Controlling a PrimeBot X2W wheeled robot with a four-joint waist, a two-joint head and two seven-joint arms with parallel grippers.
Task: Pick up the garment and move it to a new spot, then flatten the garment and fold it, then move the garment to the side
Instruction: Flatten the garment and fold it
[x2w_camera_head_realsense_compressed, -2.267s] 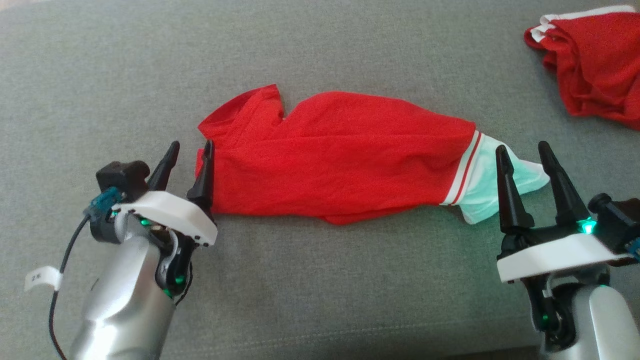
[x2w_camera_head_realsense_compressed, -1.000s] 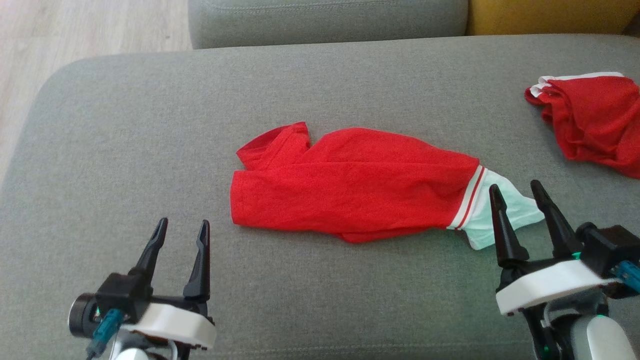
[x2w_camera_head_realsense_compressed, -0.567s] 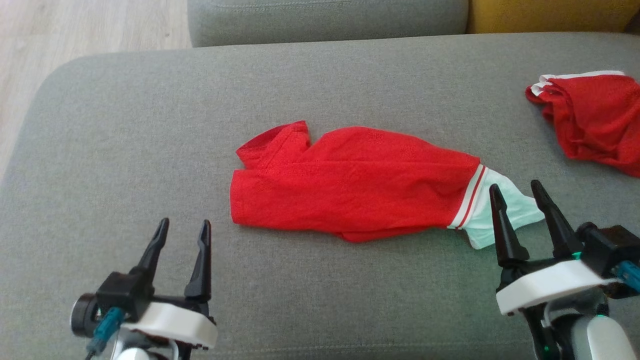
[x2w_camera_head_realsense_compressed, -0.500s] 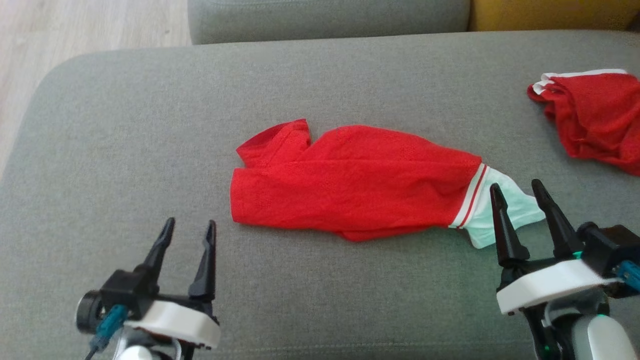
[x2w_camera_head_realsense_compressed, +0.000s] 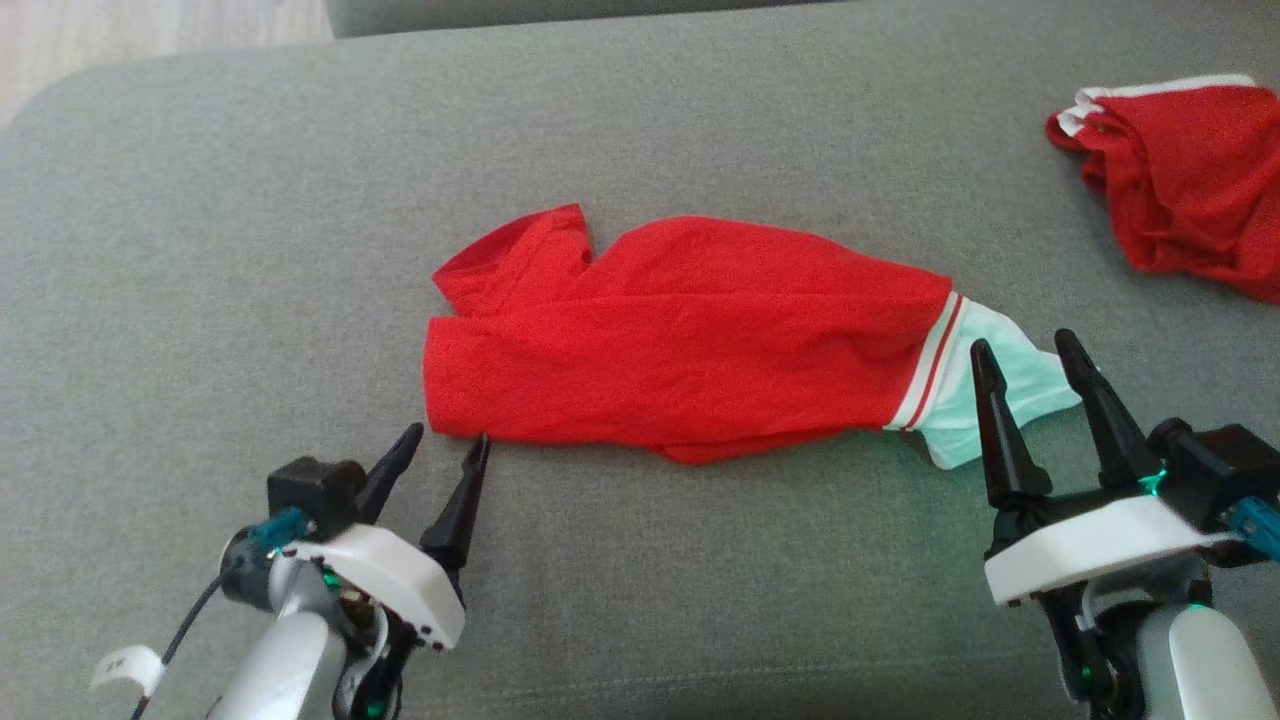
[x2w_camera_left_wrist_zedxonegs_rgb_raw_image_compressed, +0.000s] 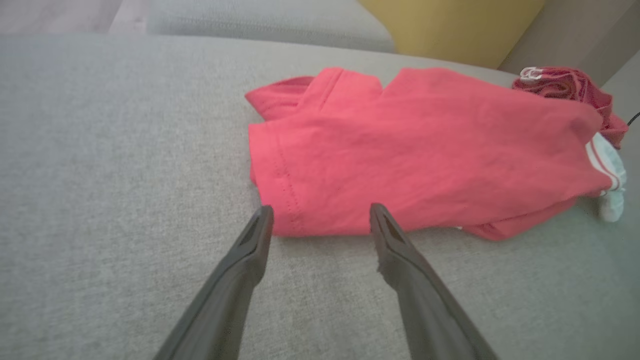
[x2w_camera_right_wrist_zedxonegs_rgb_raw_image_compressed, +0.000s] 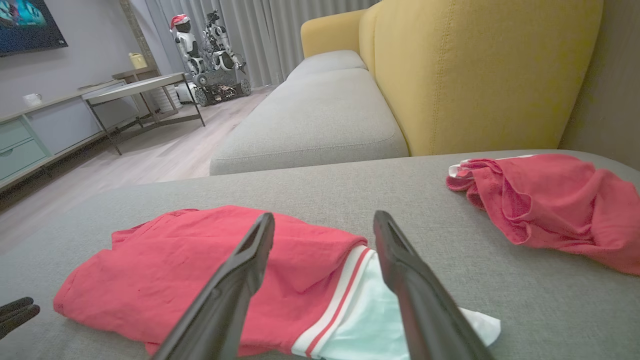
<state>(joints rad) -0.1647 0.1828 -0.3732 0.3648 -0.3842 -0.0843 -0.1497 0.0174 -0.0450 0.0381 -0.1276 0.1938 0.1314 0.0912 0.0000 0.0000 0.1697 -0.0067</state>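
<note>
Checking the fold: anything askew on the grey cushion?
Folded red fabric garment with pale striped end is uneven: a flap juts from its far-left corner, a lower layer pokes past the near edge. A crumpled red garment lies far right.

The head view looks steeply down from above onto the grey cushion (x2w_camera_head_realsense_compressed: 640, 110), with the left gripper (x2w_camera_head_realsense_compressed: 449, 435) at lower left and the right gripper (x2w_camera_head_realsense_compressed: 1020, 340) at lower right; the left wrist view sits low and close, facing along its fingers at a corner of the red garment (x2w_camera_left_wrist_zedxonegs_rgb_raw_image_compressed: 425, 150); the right wrist view, also low, faces across the cushion toward a yellow backrest (x2w_camera_right_wrist_zedxonegs_rgb_raw_image_compressed: 480, 70) and the room; all three share the garment and a second red cloth (x2w_camera_right_wrist_zedxonegs_rgb_raw_image_compressed: 550, 200).
</note>
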